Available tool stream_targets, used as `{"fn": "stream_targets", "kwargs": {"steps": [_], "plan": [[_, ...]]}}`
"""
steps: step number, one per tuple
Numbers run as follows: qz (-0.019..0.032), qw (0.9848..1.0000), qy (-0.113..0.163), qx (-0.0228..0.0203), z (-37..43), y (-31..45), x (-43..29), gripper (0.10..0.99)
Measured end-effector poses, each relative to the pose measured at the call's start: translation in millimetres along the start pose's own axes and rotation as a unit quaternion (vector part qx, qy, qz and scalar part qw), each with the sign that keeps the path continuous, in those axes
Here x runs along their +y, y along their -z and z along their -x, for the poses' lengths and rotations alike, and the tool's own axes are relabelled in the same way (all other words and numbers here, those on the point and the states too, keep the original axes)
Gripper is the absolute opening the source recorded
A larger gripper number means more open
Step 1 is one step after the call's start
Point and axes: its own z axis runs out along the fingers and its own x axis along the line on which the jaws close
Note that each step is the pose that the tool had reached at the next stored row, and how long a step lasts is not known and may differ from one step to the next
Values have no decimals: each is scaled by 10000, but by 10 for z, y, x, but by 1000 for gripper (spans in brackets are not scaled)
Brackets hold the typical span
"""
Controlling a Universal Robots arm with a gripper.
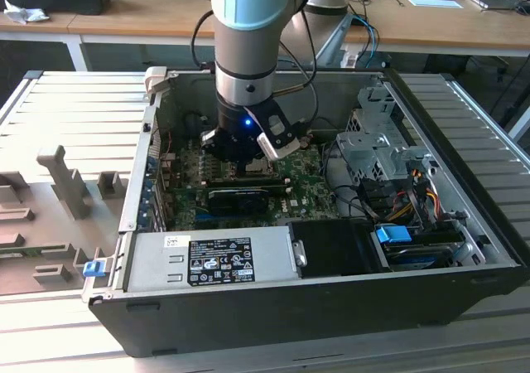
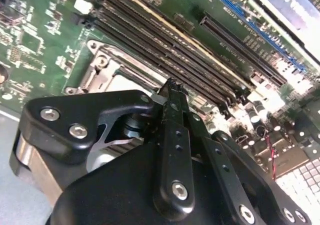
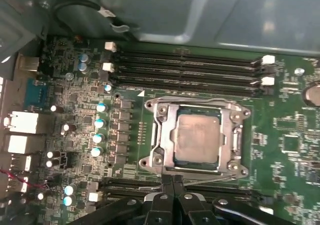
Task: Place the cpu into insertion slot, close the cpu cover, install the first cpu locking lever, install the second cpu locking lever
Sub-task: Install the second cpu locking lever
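Observation:
In the first wrist view the cpu (image 3: pixel 197 137) lies flat in the insertion slot (image 3: pixel 154 161) on the green board, its dull silver top showing through the window of the cpu cover (image 3: pixel 167 135), which lies down over it. A thin wire locking lever (image 3: pixel 215 179) runs along the slot's edge nearest my gripper. My gripper (image 3: pixel 172 181) is shut, its tips together right at that lever's end, nothing visible between them. The second wrist view shows the shut gripper (image 2: pixel 170 87) just over the slot's edge (image 2: pixel 102 65). In the exterior view the gripper (image 1: pixel 247 162) reaches down into the open computer case.
Long black memory slots (image 3: pixel 190 70) run beside the socket, and a row of capacitors (image 3: pixel 100 122) stands on its other side. The case wall (image 3: pixel 200 10) rises behind. A power supply (image 1: pixel 211 261), a drive cage (image 1: pixel 373 141) and cables (image 1: pixel 406 182) crowd the case.

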Motion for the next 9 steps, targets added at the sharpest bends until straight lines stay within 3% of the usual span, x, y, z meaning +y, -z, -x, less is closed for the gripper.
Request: {"fn": "stream_targets", "kwargs": {"steps": [3, 5, 9], "plan": [[14, 10000, 0, -1, -87, -72, -2, 106], [36, 10000, 0, -2, -99, -94, -4, 106], [139, 9999, 1, -11, -109, -106, -27, 106]]}}
